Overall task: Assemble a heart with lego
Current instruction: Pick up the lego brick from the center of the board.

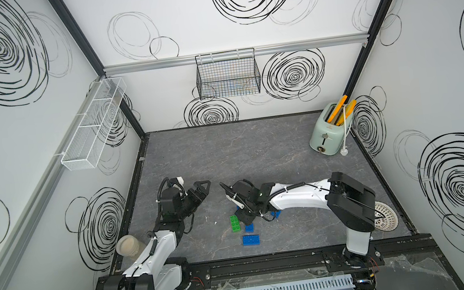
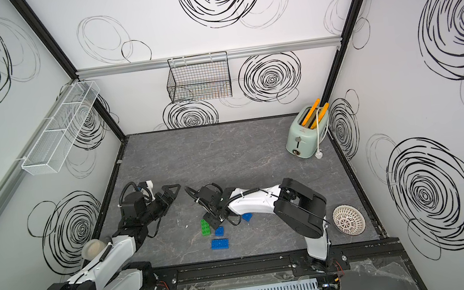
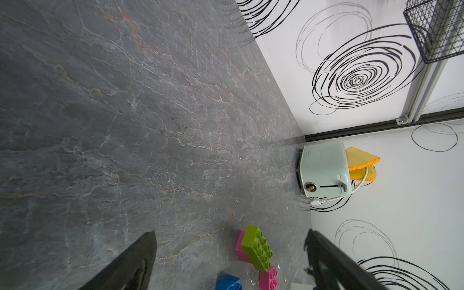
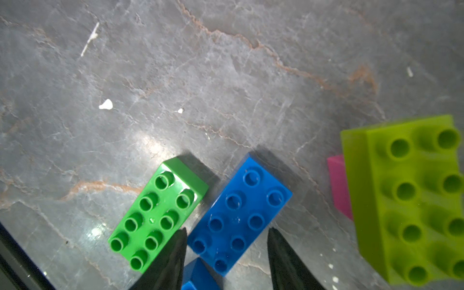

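- The left gripper (image 1: 202,191) hung over the bare grey marble-patterned tabletop (image 1: 226,158), left of the bricks. Its jaws were spread wide and held nothing.
- A green oblong studded plastic brick (image 1: 235,223) lay flat, studs up, near the front middle of the table, joined to nothing.
- Just right of it lay a blue studded brick (image 1: 249,228), partly hidden by the right gripper (image 4: 227,232). A loose blue oblong studded brick (image 1: 251,240) lay nearer the front.
- The right gripper pointed down at this cluster. In the wrist view its jaws stood part-way apart, astride a blue brick's end, but I could not tell whether they gripped it.
- A lime oblong studded brick (image 4: 411,200) seemed to sit on top of pink studded bricks (image 3: 268,278), the only stack visible. Neither top view showed it.
- Farthest right, another blue brick (image 1: 277,214) peeked out beneath the right arm.
- By my judgement the task had barely begun. No heart existed, at most 1 stack was made, and the blue and green bricks were still to be joined.
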Available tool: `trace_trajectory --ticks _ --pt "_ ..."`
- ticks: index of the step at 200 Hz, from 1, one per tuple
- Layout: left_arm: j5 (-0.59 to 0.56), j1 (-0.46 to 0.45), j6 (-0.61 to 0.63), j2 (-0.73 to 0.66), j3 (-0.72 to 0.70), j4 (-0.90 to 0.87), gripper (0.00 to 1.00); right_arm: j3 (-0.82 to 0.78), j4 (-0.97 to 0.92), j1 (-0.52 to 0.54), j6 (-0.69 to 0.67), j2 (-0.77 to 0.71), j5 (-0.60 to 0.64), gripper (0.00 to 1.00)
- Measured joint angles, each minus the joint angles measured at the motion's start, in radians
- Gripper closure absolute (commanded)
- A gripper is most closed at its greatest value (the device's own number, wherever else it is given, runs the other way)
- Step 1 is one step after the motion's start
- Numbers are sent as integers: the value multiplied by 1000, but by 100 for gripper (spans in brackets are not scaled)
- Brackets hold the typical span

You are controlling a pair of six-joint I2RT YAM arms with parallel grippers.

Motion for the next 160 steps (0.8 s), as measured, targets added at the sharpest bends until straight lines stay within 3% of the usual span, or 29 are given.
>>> trace_trajectory --ticks 35,101,160 --pt "10 1 0 0 -1 0 3 10 -2 0 -2 7 17 58" --pt "12 1 0 0 -8 0 3 24 -21 -1 -41 19 39 51" --pt "15 1 0 0 -8 0 3 38 -41 -1 -58 53 44 56"
